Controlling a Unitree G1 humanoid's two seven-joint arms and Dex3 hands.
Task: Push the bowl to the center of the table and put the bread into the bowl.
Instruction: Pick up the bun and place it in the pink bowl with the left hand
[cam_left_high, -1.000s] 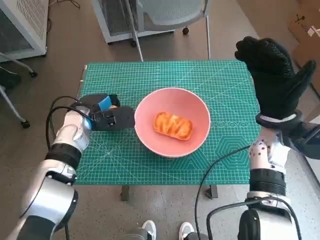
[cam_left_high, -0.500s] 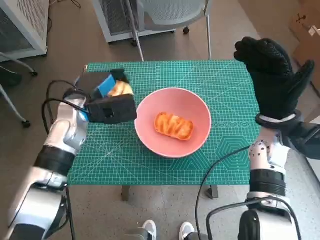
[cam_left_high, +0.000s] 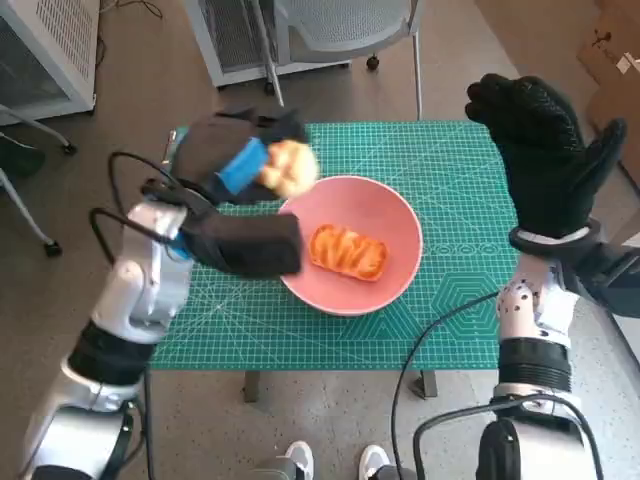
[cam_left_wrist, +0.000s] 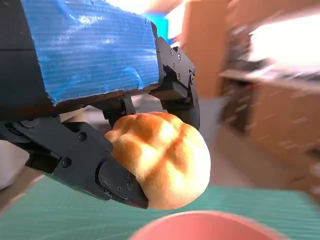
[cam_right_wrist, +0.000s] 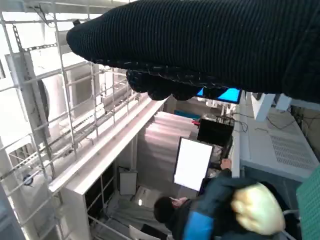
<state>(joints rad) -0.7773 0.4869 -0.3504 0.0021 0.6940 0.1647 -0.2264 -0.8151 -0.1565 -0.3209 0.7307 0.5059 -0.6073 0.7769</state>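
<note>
Bread roll lifted off the desk.
Left hand is clamping it, now rising over the bowl rim; right hand is hovering, fingers apart, empty.

The left hand is raised, fingers pinching a bread roll; the right hand is upright, fingers spread, holding nothing.

Bench with a green mat and a pink bowl

A green gridded cutting mat covers the small bench edge to edge. The pink bowl sits directly on the mat near its middle, with a glazed bread lying inside it.
</note>
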